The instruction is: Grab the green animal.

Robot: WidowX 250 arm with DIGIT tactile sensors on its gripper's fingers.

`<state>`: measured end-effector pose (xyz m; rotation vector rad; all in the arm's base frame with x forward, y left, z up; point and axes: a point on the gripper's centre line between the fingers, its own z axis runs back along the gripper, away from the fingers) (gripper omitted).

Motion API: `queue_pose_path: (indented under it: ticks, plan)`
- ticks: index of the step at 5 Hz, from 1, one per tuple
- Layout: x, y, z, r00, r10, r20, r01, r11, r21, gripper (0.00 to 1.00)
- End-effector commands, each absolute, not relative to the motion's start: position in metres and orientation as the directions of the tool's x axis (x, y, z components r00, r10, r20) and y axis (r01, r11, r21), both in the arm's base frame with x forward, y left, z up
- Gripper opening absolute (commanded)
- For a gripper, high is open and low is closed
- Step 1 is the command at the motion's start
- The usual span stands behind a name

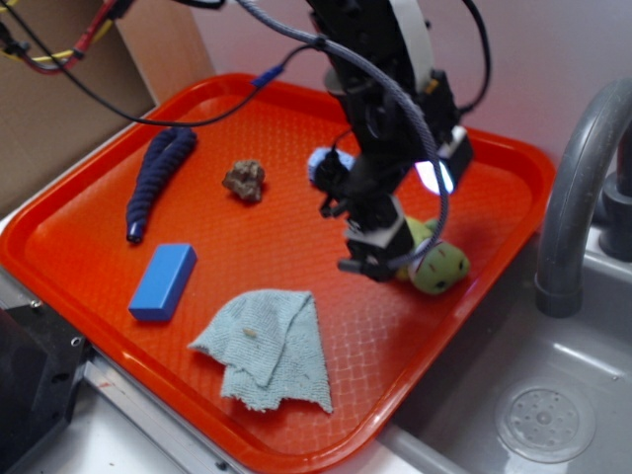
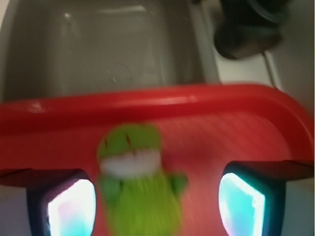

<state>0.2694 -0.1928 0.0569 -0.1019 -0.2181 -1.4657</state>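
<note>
The robot arm hides much of the green animal (image 1: 440, 265) in the exterior view, where only its round yellow-green head and a bit of body show beside the claw (image 1: 370, 262), near the red tray's (image 1: 118, 168) edge facing the sink (image 1: 583, 336). The wrist view is blurred (the toy's lower body is cut off at the frame's bottom): a fuzzy green plush (image 2: 135, 182) with a pale face patch, red stitches and stubby limbs lies on the tray, head toward the rim. The claw (image 2: 156, 206) stands wide, one glowing finger (image 2: 71, 209) on each side of the toy, neither touching it.
</note>
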Motion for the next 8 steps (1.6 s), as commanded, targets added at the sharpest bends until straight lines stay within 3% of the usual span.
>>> queue_pose_path:
  ticks: [1,2,3,4,5,6,8]
  plan:
    - [0.252,-0.205,0.046,0.071,-0.972,0.224,0.997,0.072,-0.005,1.00]
    - [0.250,-0.199,0.042,0.133,-0.965,0.225,0.991,0.129,-0.031,0.00]
    - [0.250,-0.199,0.035,0.172,-0.964,0.205,0.985,0.164,-0.055,0.00]
    - [0.258,-0.168,0.065,0.412,-0.910,0.040,0.909,0.408,-0.087,0.00]
    - [0.254,-0.134,0.092,0.631,-0.768,-0.111,0.775,0.628,0.066,0.00]
    - [0.234,-0.105,0.128,0.810,-0.580,-0.090,0.586,0.794,0.159,0.00]
    - [0.206,-0.109,0.202,0.992,-0.123,0.013,0.121,0.984,0.133,0.00]
